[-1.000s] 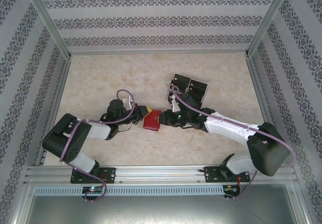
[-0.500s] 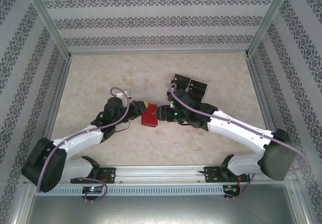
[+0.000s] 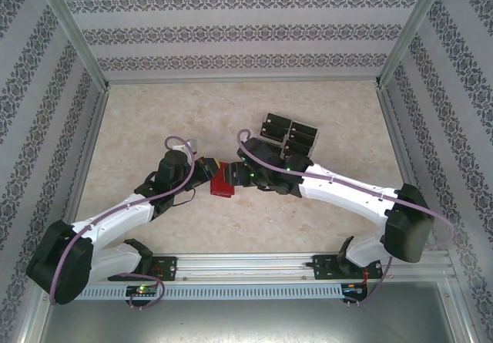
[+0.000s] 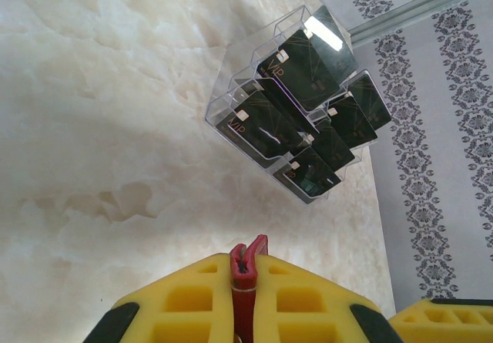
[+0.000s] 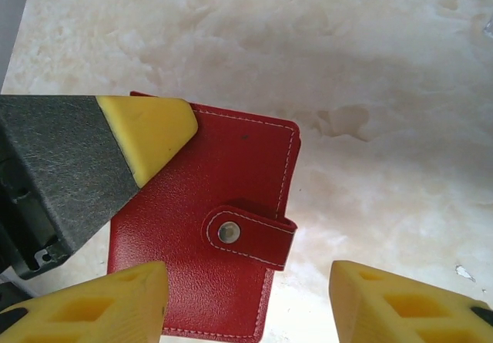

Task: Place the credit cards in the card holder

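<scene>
The card holder (image 5: 223,181), a closed dark-red wallet with its snap tab (image 5: 246,233) fastened, hangs just above the table's middle (image 3: 223,183). My left gripper (image 4: 246,264) is shut on the wallet's edge (image 4: 249,252), and one of its yellow fingers (image 5: 146,127) lies across the cover. My right gripper (image 5: 246,304) stands open, with the wallet's lower corner and tab between its fingers, which are not pressing on it; from above it sits just right of the wallet (image 3: 239,175). Several black credit cards (image 4: 304,69) (image 3: 289,133) stand in a clear tray (image 4: 225,105) behind the grippers.
The clear tray of cards sits right of centre toward the back, close behind the right forearm (image 3: 339,189). Aluminium frame rails (image 3: 85,150) and patterned walls bound the marble-look table. Open tabletop lies at the left and far back.
The right gripper's fingers have spread wider and it has moved left, closer over the wallet. The left arm has stretched forward, still holding the wallet, which shifted slightly left.
</scene>
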{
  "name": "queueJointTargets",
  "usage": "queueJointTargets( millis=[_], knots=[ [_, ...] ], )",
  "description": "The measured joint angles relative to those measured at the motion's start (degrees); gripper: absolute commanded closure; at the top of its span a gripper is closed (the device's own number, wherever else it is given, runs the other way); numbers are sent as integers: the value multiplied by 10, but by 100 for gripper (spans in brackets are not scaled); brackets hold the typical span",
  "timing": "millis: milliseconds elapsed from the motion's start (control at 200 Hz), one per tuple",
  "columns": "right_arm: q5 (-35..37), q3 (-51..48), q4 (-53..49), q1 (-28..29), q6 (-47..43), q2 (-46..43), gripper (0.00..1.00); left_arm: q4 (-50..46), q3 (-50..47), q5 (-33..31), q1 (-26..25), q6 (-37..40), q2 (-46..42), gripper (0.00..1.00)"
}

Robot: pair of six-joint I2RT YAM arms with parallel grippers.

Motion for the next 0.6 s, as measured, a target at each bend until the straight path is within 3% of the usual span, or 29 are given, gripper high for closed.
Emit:
queueJointTargets(
  millis=[475, 605],
  knots=[
    [4, 23, 21, 14, 0, 60, 41, -1, 1, 0, 0, 0, 0, 100],
    [4, 28, 24, 16, 0, 67, 46, -3, 2, -4, 0, 0, 0, 100]
  ],
)
